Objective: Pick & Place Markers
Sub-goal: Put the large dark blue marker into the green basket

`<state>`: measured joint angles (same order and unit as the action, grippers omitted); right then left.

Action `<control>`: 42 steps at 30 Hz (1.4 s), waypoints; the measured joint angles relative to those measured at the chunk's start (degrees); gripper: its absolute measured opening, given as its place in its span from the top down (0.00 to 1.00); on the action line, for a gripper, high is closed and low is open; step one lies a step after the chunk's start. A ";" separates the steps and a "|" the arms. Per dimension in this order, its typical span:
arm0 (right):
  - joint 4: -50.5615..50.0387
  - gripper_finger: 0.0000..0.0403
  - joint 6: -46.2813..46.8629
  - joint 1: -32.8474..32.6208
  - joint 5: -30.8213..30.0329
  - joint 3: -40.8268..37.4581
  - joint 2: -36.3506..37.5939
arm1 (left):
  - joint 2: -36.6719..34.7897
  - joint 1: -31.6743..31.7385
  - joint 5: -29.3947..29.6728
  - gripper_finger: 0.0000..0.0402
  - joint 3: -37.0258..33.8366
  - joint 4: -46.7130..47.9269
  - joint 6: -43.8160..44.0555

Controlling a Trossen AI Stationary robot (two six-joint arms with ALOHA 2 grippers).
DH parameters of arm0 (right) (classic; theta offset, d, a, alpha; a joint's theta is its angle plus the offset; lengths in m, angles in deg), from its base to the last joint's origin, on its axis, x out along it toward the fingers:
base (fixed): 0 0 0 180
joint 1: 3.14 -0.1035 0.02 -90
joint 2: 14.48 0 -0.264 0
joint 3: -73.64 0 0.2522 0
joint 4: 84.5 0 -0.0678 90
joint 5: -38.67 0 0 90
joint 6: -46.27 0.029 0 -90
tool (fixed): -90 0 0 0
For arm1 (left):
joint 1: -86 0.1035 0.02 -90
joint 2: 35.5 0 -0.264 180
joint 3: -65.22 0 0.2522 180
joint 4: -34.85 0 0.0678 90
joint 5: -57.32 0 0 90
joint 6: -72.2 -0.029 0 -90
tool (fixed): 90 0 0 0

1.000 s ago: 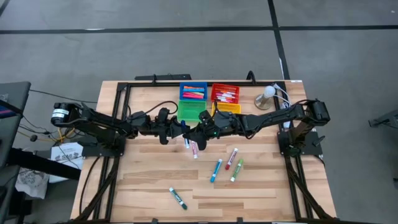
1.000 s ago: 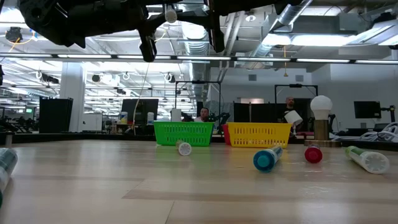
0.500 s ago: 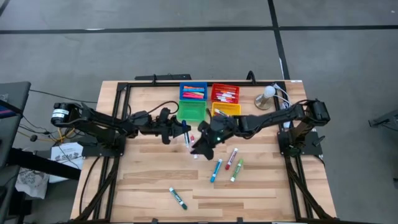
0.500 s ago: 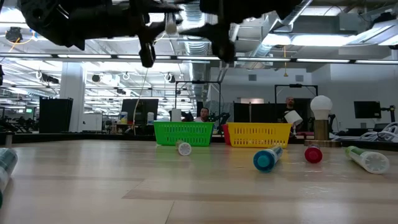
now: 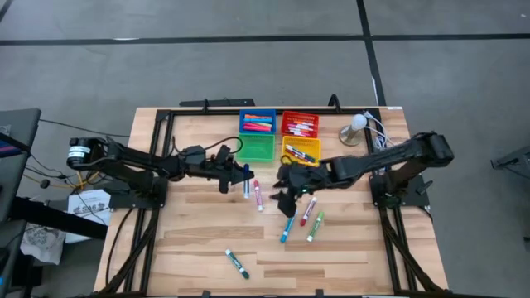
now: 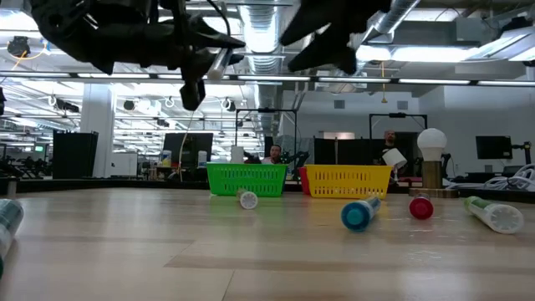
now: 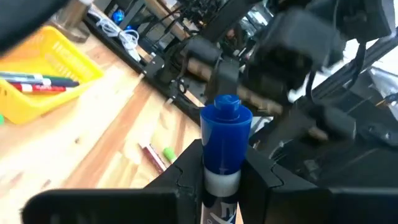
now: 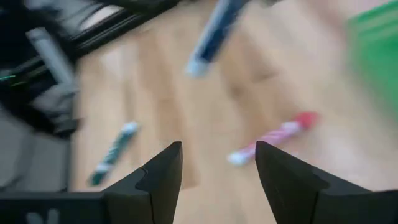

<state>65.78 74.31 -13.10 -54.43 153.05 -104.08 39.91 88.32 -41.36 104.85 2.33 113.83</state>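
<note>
Right, nearest the frame's bottom edge in the high view: a green marker (image 5: 237, 263) lies alone on the bench (image 5: 190, 248), lower centre. Farther up, right of centre, three more lie close together: blue marker (image 5: 287, 227), red marker (image 5: 309, 210), light-green marker (image 5: 315, 226). My right claw (image 5: 284, 199) hangs above them w/ fingers apart, released, nothing in it. A pink marker (image 5: 257, 195) lies on the bench at centre, between my two claws. My left claw (image 5: 245, 178) is clenched on a blue-capped marker (image 7: 225, 140), cap sticking out past the fingers. Beyond, at upper centre, four bins: green bin (image 5: 256, 149), yellow bin (image 5: 301, 150), blue bin (image 5: 257, 122), red bin (image 5: 299, 124), w/ markers in the last three.
</note>
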 joint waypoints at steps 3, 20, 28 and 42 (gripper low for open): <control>-5.56 0.52 -0.67 -2.30 -9.77 -0.46 4.17 | -1.36 0.09 -0.14 0.85 1.73 5.00 -3.07; 2.52 0.53 -6.10 -2.45 -13.52 -24.65 38.13 | 0.27 16.07 -2.50 0.85 28.07 48.73 -29.16; 9.15 0.52 -5.04 2.92 -13.37 -34.01 50.79 | 10.94 20.67 -5.28 0.85 35.43 51.64 -39.10; 8.28 0.53 -7.06 6.82 -13.34 -35.15 55.21 | 31.98 23.28 -4.87 0.85 52.59 73.07 -56.32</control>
<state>74.06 67.25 -6.28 -67.77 117.90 -48.88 71.89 111.59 -46.22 157.45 75.40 57.51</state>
